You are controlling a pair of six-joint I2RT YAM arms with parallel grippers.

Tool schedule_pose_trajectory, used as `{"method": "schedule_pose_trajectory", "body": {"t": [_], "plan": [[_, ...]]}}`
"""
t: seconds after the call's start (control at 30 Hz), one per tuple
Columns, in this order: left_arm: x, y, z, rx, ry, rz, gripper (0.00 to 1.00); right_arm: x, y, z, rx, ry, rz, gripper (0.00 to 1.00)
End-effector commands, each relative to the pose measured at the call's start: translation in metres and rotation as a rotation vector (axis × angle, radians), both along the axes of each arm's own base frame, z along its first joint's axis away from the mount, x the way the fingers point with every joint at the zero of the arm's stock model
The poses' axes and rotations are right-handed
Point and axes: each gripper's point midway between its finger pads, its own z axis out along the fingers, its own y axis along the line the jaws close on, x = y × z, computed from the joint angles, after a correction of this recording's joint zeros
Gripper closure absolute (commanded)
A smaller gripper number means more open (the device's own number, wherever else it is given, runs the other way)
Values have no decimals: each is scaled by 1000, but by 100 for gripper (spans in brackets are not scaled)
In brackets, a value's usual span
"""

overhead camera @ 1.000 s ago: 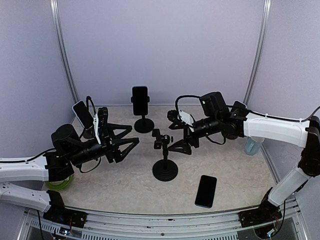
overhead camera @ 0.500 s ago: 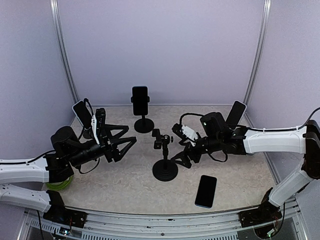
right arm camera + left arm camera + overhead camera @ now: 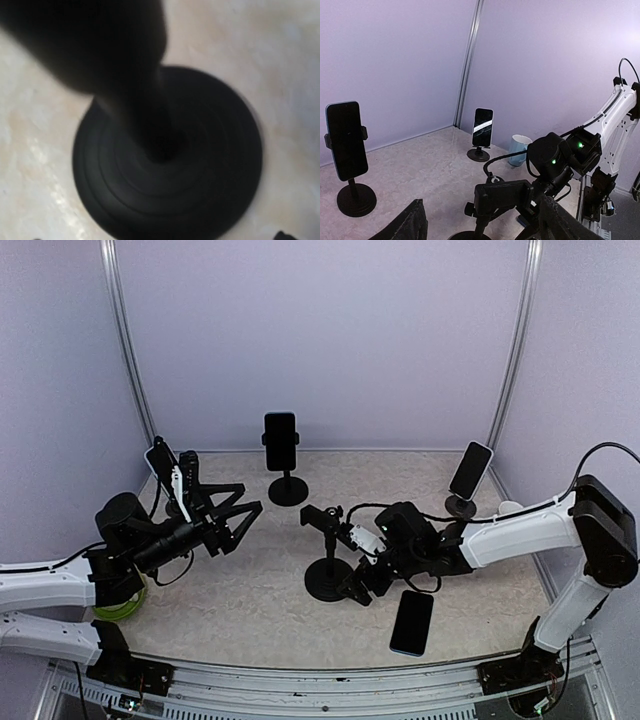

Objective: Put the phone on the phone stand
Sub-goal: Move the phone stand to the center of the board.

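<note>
Beige marbled bench (image 3: 250, 590), lilac walls (image 3: 330, 330). The right tool (image 3: 360, 585), jaws wide and empty, sits just beside the base of the bare phone stand (image 3: 329, 582). The phone (image 3: 411, 622) lies flat just right of it. The left tool (image 3: 242, 520) gapes empty.

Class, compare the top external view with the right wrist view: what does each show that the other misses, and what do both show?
Only the top external view shows the loose phone lying flat on the table, three mounted phones and the left gripper. Only the right wrist view shows concentric rings on the empty stand's base, close and blurred. Both show that round base and the marbled table.
</note>
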Motion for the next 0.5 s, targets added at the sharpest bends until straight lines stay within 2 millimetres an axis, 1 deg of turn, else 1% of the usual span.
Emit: {"method": "schedule_pose_trajectory", "body": {"t": [0.0, 0.1, 0.3, 0.47], "plan": [[2, 7, 11, -41, -22, 25, 26, 0, -8, -6, -11, 12, -75, 0], [2, 5, 8, -38, -15, 21, 25, 2, -13, -5, -8, 10, -104, 0], [5, 0, 2, -29, 5, 11, 26, 3, -19, -9, -21, 21, -143, 0], [5, -2, -1, -32, 16, 3, 25, 11, -32, -24, -87, 35, -240, 0]]}}
